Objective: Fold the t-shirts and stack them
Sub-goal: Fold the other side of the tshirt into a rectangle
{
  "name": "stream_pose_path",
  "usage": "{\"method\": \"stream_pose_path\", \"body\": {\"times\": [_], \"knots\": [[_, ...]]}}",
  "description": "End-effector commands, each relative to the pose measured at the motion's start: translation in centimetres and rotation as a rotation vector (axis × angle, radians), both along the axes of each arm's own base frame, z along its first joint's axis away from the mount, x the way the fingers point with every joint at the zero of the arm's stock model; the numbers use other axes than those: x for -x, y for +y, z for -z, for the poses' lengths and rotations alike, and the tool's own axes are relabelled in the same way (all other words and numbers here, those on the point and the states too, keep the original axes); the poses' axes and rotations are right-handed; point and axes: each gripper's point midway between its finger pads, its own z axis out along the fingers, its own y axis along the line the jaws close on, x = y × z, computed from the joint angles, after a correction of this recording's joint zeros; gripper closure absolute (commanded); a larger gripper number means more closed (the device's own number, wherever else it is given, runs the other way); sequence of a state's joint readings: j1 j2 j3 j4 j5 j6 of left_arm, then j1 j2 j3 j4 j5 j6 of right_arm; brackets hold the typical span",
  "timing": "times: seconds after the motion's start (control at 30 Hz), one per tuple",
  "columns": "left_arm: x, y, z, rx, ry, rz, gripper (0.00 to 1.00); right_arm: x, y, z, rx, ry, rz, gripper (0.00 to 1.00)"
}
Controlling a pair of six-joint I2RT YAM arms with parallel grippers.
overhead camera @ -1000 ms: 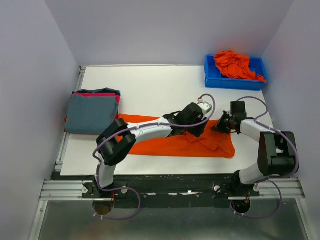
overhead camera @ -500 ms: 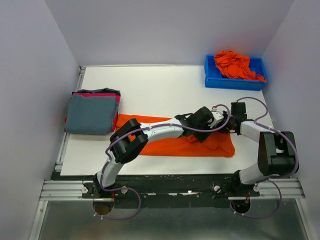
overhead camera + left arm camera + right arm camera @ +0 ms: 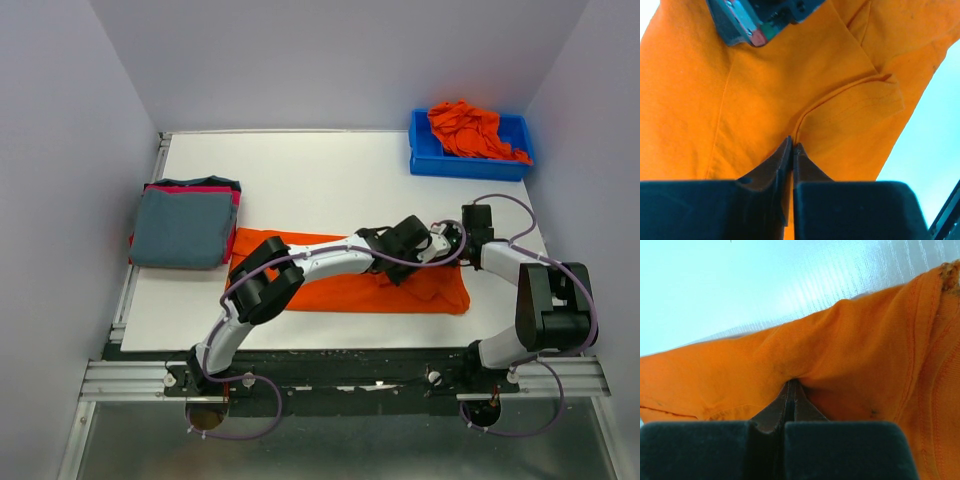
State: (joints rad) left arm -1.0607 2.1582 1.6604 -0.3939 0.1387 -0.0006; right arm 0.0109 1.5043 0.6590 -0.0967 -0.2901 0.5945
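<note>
Your one container is the blue bin (image 3: 470, 169), sitting at the table's 1 o'clock corner. It holds a loose, crumpled heap of orange t-shirts (image 3: 468, 128) that rises above its rim.

The table (image 3: 320, 180) is flat, white and matte. At its 9 o'clock edge you have a folded stack with a grey-blue t-shirt (image 3: 182, 228) on top. A red-pink t-shirt (image 3: 190, 187) shows only as a thin edge along the stack's 12 o'clock side. Toward 6 o'clock from the table's middle lies the orange t-shirt (image 3: 330, 292), folded into a long band that runs from 9 to 3 o'clock, well apart from the bin and just beside the stack.

Both of your arms meet at the band's 3 o'clock end. The left gripper (image 3: 437, 244) has its arm stretched across the cloth. In its wrist view its fingers (image 3: 777, 165) are clenched together on a raised crease of the orange cloth, with part of the other gripper showing at 12 o'clock. The right gripper (image 3: 453, 240) is just beside it. In its own view its fingers (image 3: 772, 412) are pinched tight on a puckered ridge of the same shirt, with bare table beyond at 12 o'clock.

Plain pale walls (image 3: 330, 60) close the table in on three sides. A metal rail (image 3: 340, 378) carries the arm bases at 6 o'clock.
</note>
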Motion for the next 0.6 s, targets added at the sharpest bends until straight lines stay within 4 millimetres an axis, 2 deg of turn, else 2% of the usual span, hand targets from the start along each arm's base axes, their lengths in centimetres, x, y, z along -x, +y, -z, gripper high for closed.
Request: {"method": "stream_pose_path", "body": {"times": [0.0,0.17,0.37,0.5,0.57], "knots": [[0.6,-0.1,-0.7,-0.004,0.002,0.053,1.00,0.2,0.2,0.1,-0.019,-0.008,-0.010,0.99],[1.9,1.7,-1.1,-0.025,0.018,0.084,1.00,0.1,0.2,0.1,-0.018,-0.009,-0.013,0.99],[3.3,4.3,-0.5,-0.064,0.030,0.097,1.00,0.0,0.3,0.0,-0.020,-0.008,-0.012,0.99],[3.8,5.1,-0.3,-0.074,0.036,0.113,1.00,0.1,0.3,0.1,-0.021,-0.005,-0.013,0.99],[4.5,5.2,-0.1,-0.080,0.067,0.139,0.94,0.1,0.3,0.1,-0.020,-0.006,-0.014,0.99]]}}
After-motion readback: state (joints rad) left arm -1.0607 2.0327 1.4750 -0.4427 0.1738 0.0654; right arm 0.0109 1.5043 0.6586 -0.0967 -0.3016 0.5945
